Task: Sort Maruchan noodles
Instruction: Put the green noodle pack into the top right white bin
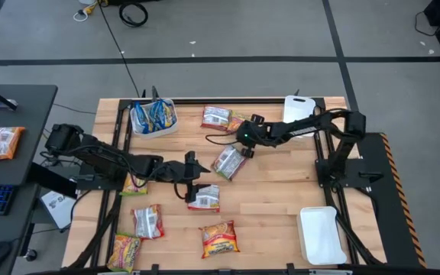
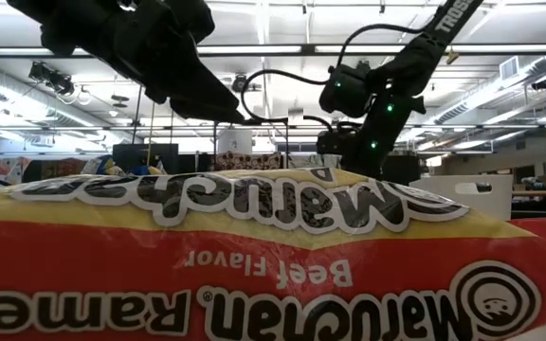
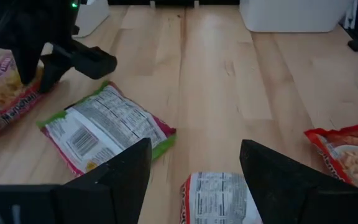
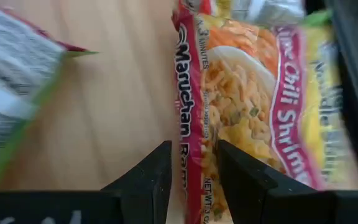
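Looks like the sorting is partly underway: the white tray [image 1: 153,118] at the far left corner of the table holds blue-yellow packets [image 1: 151,114], while the other trays near the right edge hold nothing I can see, so most packets lie loose mid-table. The right gripper [image 4: 191,180] is down near the far edge with its fingers narrowly spread, straddling the edge of the Lime Chili Shrimp packet [image 4: 253,93], probably lining up a pinch. The left gripper [image 3: 191,168] hovers mid-table, fingers wide apart, right above a silver-white packet [image 3: 219,198], with a green-edged packet [image 3: 101,127] lying face-down just beyond it.
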`<state>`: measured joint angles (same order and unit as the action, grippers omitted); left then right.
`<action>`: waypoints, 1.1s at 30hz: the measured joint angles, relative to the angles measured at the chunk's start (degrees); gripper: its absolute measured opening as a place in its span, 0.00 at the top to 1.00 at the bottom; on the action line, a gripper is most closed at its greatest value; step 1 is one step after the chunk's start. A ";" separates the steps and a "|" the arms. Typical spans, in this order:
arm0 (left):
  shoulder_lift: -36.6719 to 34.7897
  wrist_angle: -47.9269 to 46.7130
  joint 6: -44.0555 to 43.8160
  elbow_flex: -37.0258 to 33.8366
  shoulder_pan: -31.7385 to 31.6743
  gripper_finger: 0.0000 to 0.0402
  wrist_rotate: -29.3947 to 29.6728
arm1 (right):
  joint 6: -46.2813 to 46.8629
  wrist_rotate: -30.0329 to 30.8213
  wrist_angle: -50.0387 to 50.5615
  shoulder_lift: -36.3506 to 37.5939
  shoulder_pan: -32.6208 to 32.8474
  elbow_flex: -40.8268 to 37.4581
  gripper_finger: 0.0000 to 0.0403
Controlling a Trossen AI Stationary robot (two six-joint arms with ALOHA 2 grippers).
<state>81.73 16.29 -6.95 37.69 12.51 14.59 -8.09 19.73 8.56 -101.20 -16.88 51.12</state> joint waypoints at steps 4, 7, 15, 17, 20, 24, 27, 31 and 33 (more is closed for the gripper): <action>0.00 0.00 -0.16 0.00 1.18 0.38 -0.04 | 4.39 -4.31 7.05 0.85 3.89 -0.36 0.67; 0.00 0.26 -0.17 0.00 1.93 0.38 -0.03 | 8.59 -10.64 13.62 3.95 8.09 -0.51 0.68; 0.00 1.60 0.04 0.00 1.77 0.38 0.82 | 15.04 -10.39 18.06 14.67 17.41 -0.44 0.68; 0.00 1.87 0.01 0.00 1.78 0.38 0.84 | 16.37 -5.83 18.60 17.05 17.28 -0.42 0.68; 0.00 2.82 0.08 0.00 1.78 0.38 0.83 | 16.77 -2.05 19.27 19.75 12.98 -0.42 0.66; 0.09 4.40 0.10 0.02 1.78 0.38 0.83 | 13.25 -6.51 17.76 20.44 3.46 -0.40 0.58; 1.34 7.50 0.59 0.00 1.78 0.38 0.79 | 6.48 -7.47 16.75 17.77 -2.77 0.03 0.49; 4.37 12.28 1.61 0.02 1.76 0.38 -3.36 | 3.53 -7.89 21.38 10.93 -8.28 4.13 0.38; 5.84 13.98 1.68 0.02 1.78 0.38 -5.98 | 3.40 -9.49 24.64 7.65 -10.17 7.19 0.35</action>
<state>87.58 30.27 -5.28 37.71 14.28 8.61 -4.69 10.24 33.21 -93.55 -27.05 58.31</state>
